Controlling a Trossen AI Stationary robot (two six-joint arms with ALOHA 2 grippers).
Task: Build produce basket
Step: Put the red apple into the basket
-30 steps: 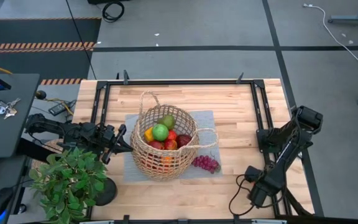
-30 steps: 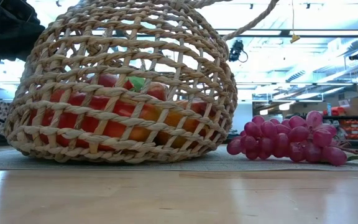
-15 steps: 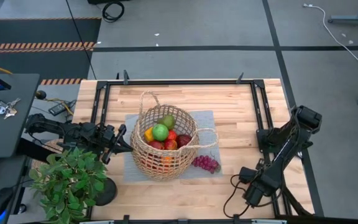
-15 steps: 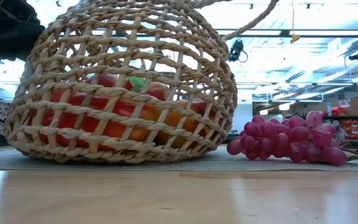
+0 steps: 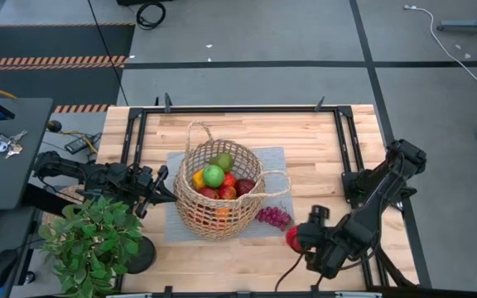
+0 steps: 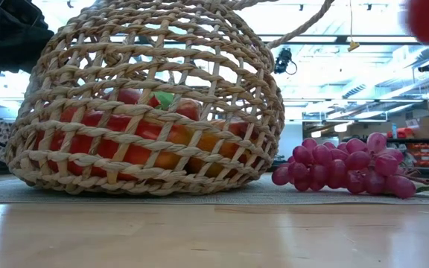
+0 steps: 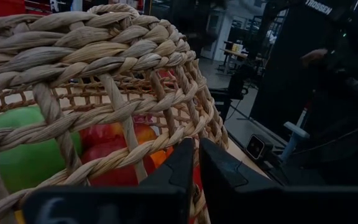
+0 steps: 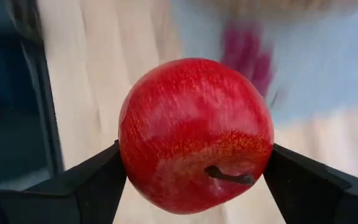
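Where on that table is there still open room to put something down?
The bare wood behind the basket, toward the far rail, is free, and so is the strip between the grey mat and the right arm's base. The near side is crowded: the plant, the grapes, and the right gripper holding an apple.

basket (image 5: 218, 199): tan open weave | apple (image 8: 194, 134): red | grapes (image 6: 348, 167): purple | mat (image 5: 276, 161): grey

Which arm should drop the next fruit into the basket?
Right. The right gripper already holds a red apple just in front of the grapes. The left gripper is shut against the basket wall.
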